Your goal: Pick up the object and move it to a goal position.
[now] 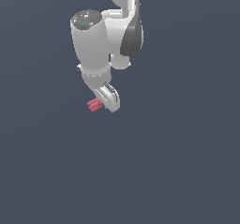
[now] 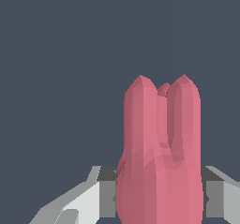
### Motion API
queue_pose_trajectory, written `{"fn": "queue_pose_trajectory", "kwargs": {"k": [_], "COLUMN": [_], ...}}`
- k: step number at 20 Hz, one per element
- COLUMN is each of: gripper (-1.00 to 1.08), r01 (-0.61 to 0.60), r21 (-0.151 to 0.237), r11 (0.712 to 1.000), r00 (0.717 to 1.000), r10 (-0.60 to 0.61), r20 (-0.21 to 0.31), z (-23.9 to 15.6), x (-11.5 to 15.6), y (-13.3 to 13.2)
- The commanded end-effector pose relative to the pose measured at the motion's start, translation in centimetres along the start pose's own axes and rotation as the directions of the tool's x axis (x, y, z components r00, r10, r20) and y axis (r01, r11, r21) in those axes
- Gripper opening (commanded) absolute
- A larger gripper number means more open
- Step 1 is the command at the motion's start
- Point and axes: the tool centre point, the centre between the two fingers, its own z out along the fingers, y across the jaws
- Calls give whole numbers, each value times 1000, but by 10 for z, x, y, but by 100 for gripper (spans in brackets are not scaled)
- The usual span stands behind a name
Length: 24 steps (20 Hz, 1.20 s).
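In the exterior view the arm's claw (image 1: 107, 103) points down, and the object (image 1: 94, 105) sticks out of it toward the exterior view's left. The wrist view shows the claw (image 2: 159, 199) clamped on the ridged pink object (image 2: 159, 157), fingers (image 2: 108, 197) pressing both sides.

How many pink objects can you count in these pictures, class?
1. The pink object sticks out from the gripper toward the exterior view's left; the wrist view shows it held between the jaws. Nothing else pink shows.
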Motion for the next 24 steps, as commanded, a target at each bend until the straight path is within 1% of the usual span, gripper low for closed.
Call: {"fn": "queue_pose_trajectory", "kwargs": {"k": [1,8,14,19,24], "gripper": [-100,-100,-100,-100,-100], "r01": [0,-1,-1,-1,0], "r21": [0,-1,-2,-2,-2], "r11": [1000,1000,1000,1000,1000], "r00": [1000,1000,1000,1000,1000], "r10": [0,1,1,1,0], "r20": [0,-2,-3,-3,-4], "z": [-27,-102,-154,-184,-199], "x": [0,0,2,2,3], "y": [14,51,76,89,95]}}
